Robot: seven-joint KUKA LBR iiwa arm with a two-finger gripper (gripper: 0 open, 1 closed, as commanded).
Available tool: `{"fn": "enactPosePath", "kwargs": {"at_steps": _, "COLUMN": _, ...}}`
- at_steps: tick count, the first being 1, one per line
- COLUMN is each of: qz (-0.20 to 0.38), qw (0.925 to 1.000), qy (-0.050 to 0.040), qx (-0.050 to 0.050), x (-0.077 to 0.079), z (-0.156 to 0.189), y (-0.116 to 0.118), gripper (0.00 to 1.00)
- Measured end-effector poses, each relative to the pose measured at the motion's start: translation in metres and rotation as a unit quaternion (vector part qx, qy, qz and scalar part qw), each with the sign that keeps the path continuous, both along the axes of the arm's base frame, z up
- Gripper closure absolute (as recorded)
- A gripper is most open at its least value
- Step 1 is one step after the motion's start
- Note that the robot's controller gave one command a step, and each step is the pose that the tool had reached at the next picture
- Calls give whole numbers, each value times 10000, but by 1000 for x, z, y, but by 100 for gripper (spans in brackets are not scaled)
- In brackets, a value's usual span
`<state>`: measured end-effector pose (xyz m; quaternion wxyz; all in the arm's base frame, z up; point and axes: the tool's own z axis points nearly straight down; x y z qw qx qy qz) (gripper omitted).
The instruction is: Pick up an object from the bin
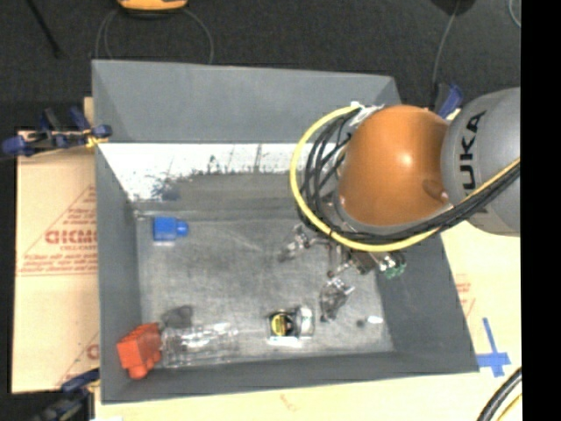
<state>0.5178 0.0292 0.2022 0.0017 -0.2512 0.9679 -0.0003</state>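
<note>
Lying just beside gripper (336,298), at its lower left: small black-yellow object (287,324)

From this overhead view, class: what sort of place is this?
Likely a robotics lab grasping rig: a grey metal bin of loose small things, a cabled robot arm reaching in.

Grey bin (219,270), blue block (169,228), red piece (140,349)
</note>
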Motion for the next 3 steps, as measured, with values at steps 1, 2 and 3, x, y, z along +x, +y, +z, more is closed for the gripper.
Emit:
{"fn": "enactPosePath", "kwargs": {"at_steps": 1, "qz": 2666, "qw": 9638, "qy": -19, "qx": -2, "x": -1, "z": -130, "y": -3, "gripper": 0}}
{"fn": "enactPosePath", "kwargs": {"at_steps": 2, "qz": 2673, "qw": 9636, "qy": -62, "qx": -3, "x": 2, "z": -127, "y": -2, "gripper": 100}}
{"fn": "enactPosePath", "kwargs": {"at_steps": 3, "qz": 2541, "qw": 9672, "qy": -35, "qx": -12, "x": -1, "z": 17, "y": 14, "gripper": 100}}
